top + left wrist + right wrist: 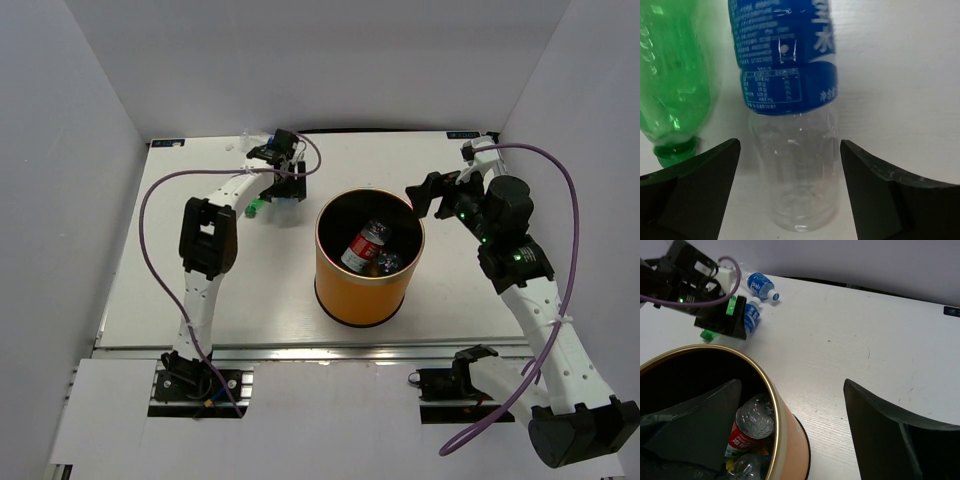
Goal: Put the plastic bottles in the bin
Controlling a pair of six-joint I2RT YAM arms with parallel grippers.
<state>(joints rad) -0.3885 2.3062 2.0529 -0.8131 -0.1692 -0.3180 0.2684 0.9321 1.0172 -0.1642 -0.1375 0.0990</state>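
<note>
The left gripper held its jaws apart, straddling the clear lower body of a blue-labelled bottle lying on the white table; neither finger touched it. A clean pick probably called for centred jaws and a gentle squeeze, since the thin plastic looked likely to buckle or slip. The orange bin, black inside, stood well to the side of those jaws, a red-labelled bottle already in it. A green bottle lay just outside one finger. The right gripper hung wide and empty by the bin's rim.

White table with orange bin, green bottle, two blue-labelled bottles
</note>
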